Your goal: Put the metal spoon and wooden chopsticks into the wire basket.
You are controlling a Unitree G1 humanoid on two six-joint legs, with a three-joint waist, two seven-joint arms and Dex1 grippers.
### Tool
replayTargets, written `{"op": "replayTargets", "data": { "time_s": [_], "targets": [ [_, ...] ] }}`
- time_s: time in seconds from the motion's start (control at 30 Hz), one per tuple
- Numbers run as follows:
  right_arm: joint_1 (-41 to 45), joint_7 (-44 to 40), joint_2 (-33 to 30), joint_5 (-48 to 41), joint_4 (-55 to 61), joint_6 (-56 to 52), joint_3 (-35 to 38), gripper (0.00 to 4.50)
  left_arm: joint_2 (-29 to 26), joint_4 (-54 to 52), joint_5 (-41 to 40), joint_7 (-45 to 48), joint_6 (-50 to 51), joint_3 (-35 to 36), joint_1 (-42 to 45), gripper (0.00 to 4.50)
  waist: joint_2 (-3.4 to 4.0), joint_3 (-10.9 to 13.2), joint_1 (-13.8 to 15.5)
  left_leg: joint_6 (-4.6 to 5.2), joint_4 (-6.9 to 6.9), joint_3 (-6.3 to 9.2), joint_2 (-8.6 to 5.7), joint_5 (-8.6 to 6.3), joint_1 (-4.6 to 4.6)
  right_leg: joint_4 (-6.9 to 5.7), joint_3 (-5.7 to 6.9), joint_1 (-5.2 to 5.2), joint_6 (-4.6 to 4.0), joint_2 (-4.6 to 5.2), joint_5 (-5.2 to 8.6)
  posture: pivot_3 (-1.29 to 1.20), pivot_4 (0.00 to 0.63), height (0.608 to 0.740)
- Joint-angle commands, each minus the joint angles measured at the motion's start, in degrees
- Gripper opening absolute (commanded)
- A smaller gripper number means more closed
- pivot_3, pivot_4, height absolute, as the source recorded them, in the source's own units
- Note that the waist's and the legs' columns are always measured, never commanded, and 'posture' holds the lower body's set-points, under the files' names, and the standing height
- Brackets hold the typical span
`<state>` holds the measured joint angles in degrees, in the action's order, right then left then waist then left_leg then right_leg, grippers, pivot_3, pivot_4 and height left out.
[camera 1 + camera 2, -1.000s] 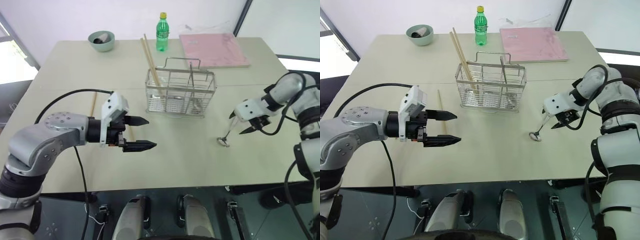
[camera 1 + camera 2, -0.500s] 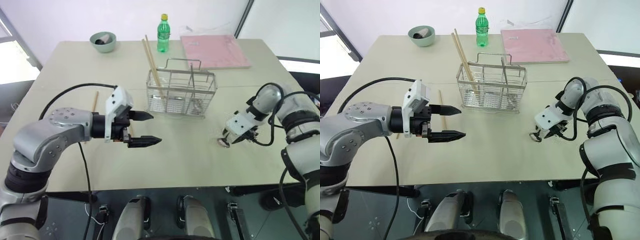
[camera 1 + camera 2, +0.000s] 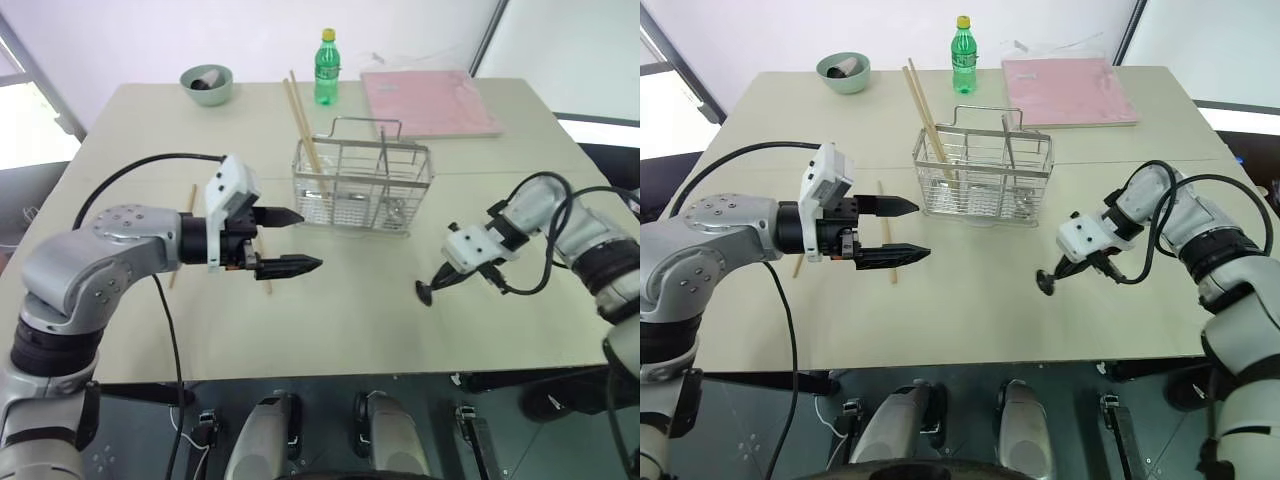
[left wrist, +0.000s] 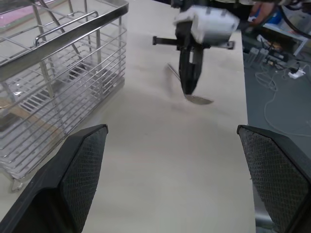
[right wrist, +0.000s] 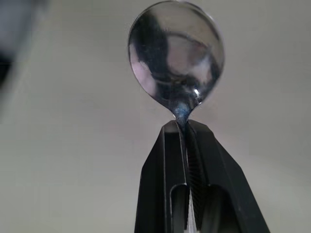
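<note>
Right of the wire basket (image 3: 983, 172), right gripper (image 3: 1049, 279) pinches the spoon (image 5: 176, 57) clear of the table; left gripper (image 3: 908, 229) gapes. Next: carry the spoon above a compartment, then release.

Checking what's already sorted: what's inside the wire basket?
In the wire basket, two wooden chopsticks lean out of its left end, and a metal utensil stands further right. Its lower end blurs behind the mesh.
</note>
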<state>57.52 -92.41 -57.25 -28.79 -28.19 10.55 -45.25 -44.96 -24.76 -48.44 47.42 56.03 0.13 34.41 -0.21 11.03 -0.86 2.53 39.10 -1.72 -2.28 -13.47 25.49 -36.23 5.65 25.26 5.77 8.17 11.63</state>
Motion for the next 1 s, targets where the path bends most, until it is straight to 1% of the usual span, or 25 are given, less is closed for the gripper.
{"op": "replayTargets", "data": {
  "time_s": [0.03,0.1,0.17,0.23,0.3,0.37,0.47,0.57,0.8,1.0],
  "targets": [
    [3.76,6.06,2.91,-19.63,11.72,-28.81,14.53,0.05,-1.50,0.16,0.20,0.51,-1.15,3.19,0.98,4.50,0.02,0.01,-0.12,-0.06,0.00,0.00,0.05,-0.04,-0.01,-0.02,0.00,0.02,-0.01,-0.02,0.00,0.00,0.150,0.686],
    [6.82,13.43,6.71,-26.31,12.07,-40.46,22.83,0.05,-2.18,1.05,0.79,0.97,-1.58,3.63,1.37,4.50,0.07,0.04,0.05,-0.10,0.01,-0.02,0.10,-0.07,0.00,-0.02,0.01,0.06,-0.05,-0.07,-0.02,0.00,0.150,0.686],
    [11.26,21.72,10.73,-30.06,7.07,-49.63,30.26,0.05,-2.73,2.13,1.23,1.62,-1.96,3.72,1.96,4.50,0.08,0.05,0.47,-0.15,0.01,-0.02,0.09,-0.09,0.03,-0.02,0.03,0.08,-0.06,-0.07,-0.03,0.00,0.150,0.686],
    [15.17,27.42,13.81,-29.75,1.23,-52.81,36.23,0.05,-3.14,3.20,1.84,2.12,-2.53,3.60,2.82,4.50,0.07,0.05,1.33,-0.17,0.02,-0.02,0.09,-0.10,0.08,0.02,0.07,0.09,-0.06,-0.07,-0.04,0.00,0.150,0.686],
    [17.44,30.37,15.68,-26.10,-3.23,-51.77,39.52,0.05,-3.24,4.23,2.50,2.66,-3.16,3.27,3.73,4.50,-0.02,0.00,2.02,-0.16,0.03,-0.02,0.05,-0.11,0.11,0.12,0.12,0.12,-0.07,-0.12,-0.04,0.00,0.150,0.686],
    [18.52,31.47,16.90,-22.23,-6.10,-50.49,41.06,0.05,-3.17,4.96,2.93,3.05,-3.59,3.03,4.39,4.50,-0.04,-0.01,2.39,-0.09,0.05,-0.03,0.00,-0.16,0.11,0.24,0.21,0.14,-0.11,-0.16,-0.02,0.00,0.150,0.686],
    [17.45,29.82,17.31,-15.01,-10.05,-46.18,40.63,0.05,-2.45,6.12,3.59,3.13,-4.16,2.70,5.84,4.50,-0.05,0.01,2.47,0.05,0.09,-0.23,-0.08,-0.19,0.21,0.20,0.09,0.08,-0.07,-0.10,-0.05,0.00,0.150,0.686],
    [16.09,28.01,17.60,-10.20,-12.16,-43.44,41.23,0.05,-2.04,6.63,4.15,3.12,-4.70,2.47,6.32,4.50,-0.03,0.03,2.21,0.20,0.10,-0.27,-0.07,-0.09,0.25,0.09,0.09,0.14,0.00,-0.12,-0.08,0.00,0.150,0.686],
    [19.38,30.43,18.19,-6.21,-20.15,-41.98,48.31,0.05,-2.01,7.02,5.08,3.08,-5.26,2.97,6.19,4.50,0.02,0.09,0.93,0.16,0.07,-0.28,0.02,-0.04,0.23,0.00,0.09,0.17,0.01,-0.23,-0.08,0.00,0.150,0.686],
    [23.13,31.26,17.79,-5.38,-22.96,-43.66,53.27,0.05,-1.83,7.96,5.93,2.95,-5.72,3.12,6.68,4.50,0.09,0.14,0.31,0.18,0.06,-0.27,0.05,-0.06,0.23,0.00,0.06,0.17,0.01,-0.26,-0.08,0.00,0.150,0.686]
  ]
}}
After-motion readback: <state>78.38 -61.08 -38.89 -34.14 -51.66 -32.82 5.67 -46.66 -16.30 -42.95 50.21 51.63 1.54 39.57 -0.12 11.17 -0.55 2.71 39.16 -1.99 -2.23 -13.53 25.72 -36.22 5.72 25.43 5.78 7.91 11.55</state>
